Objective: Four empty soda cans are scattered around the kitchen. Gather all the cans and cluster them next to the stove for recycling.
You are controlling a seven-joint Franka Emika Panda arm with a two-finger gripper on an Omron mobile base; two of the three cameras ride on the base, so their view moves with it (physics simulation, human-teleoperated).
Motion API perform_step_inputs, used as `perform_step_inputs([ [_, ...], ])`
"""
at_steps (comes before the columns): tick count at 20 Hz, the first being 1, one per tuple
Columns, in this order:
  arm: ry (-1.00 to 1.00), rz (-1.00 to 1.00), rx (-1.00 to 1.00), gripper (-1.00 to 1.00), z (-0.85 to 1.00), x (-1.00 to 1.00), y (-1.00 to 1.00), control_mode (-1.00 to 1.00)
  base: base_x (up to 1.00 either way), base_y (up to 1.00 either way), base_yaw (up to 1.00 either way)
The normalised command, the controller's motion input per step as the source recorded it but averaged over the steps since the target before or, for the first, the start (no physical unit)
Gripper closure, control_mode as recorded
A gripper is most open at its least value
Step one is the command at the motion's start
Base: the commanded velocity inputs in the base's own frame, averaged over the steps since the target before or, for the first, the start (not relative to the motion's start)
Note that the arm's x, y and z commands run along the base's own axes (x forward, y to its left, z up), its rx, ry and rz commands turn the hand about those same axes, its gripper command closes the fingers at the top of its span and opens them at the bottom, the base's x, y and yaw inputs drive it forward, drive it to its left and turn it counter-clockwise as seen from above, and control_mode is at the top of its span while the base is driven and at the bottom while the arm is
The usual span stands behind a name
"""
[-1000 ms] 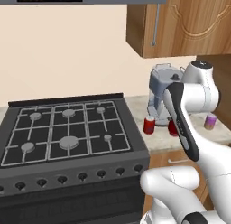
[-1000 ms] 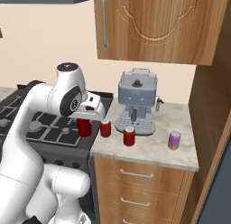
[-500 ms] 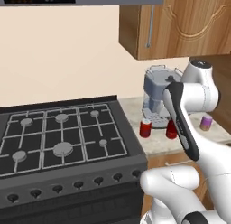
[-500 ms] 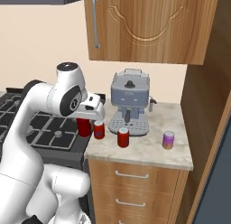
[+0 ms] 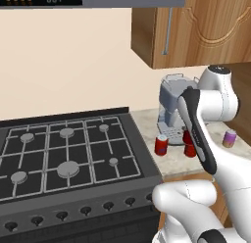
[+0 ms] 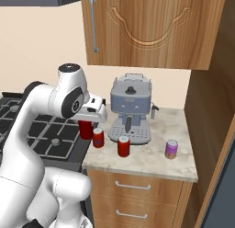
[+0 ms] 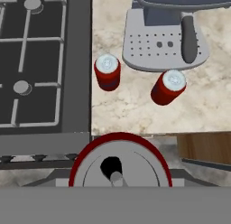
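While you look down the hand view, note that the gripper [image 6: 87, 126] is pinching a red soda can with a silvery top [image 7: 120, 166], carried upright close under the camera, above the front edge where the wide black gas stove [image 5: 68, 158] meets the speckled beige stone tabletop [image 6: 151, 160]. That can is not yet set down, so count it as in transit.

Further in, two more red cans already stand on the tabletop: one [image 7: 107, 72] just beside the stove's edge, the other [image 7: 168, 86] near it, in front of the grey-blue espresso machine [image 6: 131, 110]. You can judge those two as placed, or close to it.

Farthest off, toward the tabletop's opposite side by the wooden wall panel, the small purple can [image 6: 171, 149] stands alone, well apart from the stove. By my reading you are roughly past halfway: release the held can by the pair, then fetch the purple one.
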Motion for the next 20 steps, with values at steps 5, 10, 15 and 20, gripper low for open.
perform_step_inputs([
  [5,0.00,0.00,0.00,1.00,-0.13,0.03,0.00,-1.00,0.03,-0.01,0.00],
  [10,0.00,0.00,0.00,1.00,-0.82,0.07,0.00,-1.00,0.00,0.00,0.00],
  [15,0.00,0.00,0.00,1.00,-0.72,0.22,0.04,-1.00,0.00,0.00,0.00],
  [20,0.00,0.00,0.00,1.00,-0.33,0.33,0.00,-1.00,0.00,0.00,0.00],
])
